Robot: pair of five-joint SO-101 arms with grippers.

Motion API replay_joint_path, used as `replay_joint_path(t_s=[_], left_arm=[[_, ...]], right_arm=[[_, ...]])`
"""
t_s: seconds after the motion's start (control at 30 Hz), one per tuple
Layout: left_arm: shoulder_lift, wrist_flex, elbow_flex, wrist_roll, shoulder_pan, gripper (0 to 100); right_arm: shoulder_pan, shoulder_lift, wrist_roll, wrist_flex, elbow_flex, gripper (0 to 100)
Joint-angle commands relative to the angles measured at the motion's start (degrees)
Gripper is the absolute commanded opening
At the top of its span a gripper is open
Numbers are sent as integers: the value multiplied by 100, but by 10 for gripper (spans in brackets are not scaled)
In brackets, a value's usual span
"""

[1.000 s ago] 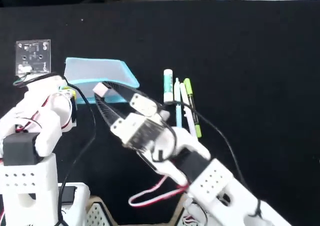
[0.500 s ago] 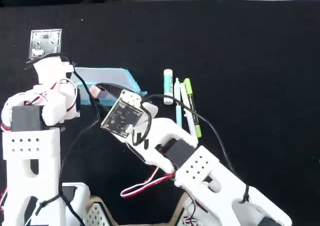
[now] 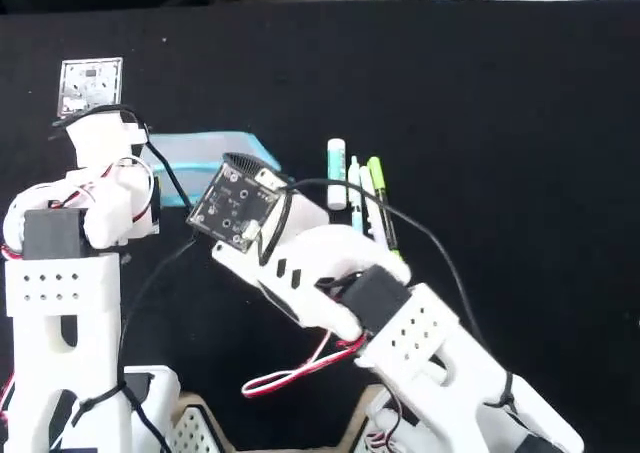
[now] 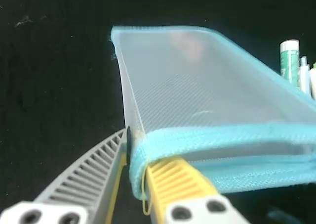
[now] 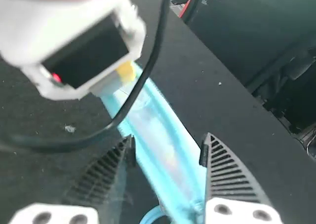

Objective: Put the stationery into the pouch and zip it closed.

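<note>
My left pincer (image 4: 136,145) is clamped tight on the zip-edge corner of the translucent mesh pouch with turquoise trim (image 4: 207,95), propping it up on the black table (image 3: 500,123). My right pincer (image 5: 168,140) hangs spread wide over the pouch's mouth, gripping nothing. A pale pink shape (image 4: 187,43) shows through the mesh, so I judge one piece is in. Beside the pouch lie the white-capped green glue stick (image 3: 336,173), pale blue pen (image 3: 354,183) and lime-green marker (image 3: 377,178). Most of the loading is left, then the zipping.
</note>
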Motion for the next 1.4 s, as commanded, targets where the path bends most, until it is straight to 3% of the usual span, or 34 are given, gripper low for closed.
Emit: replay_joint_path(t_s=[0.0, 0.13, 0.23, 0.43, 0.57, 0.87, 1.03, 1.37], left_arm=[[-53, 18, -48, -9, -48, 30], [-53, 9, -22, -9, -48, 30], [-53, 9, -22, -9, -48, 30], [-53, 9, -22, -9, -48, 30], [-53, 0, -22, -9, -48, 30], [-53, 9, -22, -9, -48, 30], [-53, 9, -22, -9, -48, 30], [-53, 9, -22, -9, -48, 30]], right_arm=[[18, -259, -62, 730, -936, 210], [440, -804, -62, 1873, -1710, 133], [1336, -1068, -88, 2391, -1991, 110], [3103, -602, -659, 2646, -1543, 145], [3701, 356, -1169, 2646, -1349, 145], [3754, 2949, -1697, 2523, -2123, 145], [3560, 4154, -2514, 1829, -2774, 145], [3262, 6132, -3218, 448, -3495, 144]])
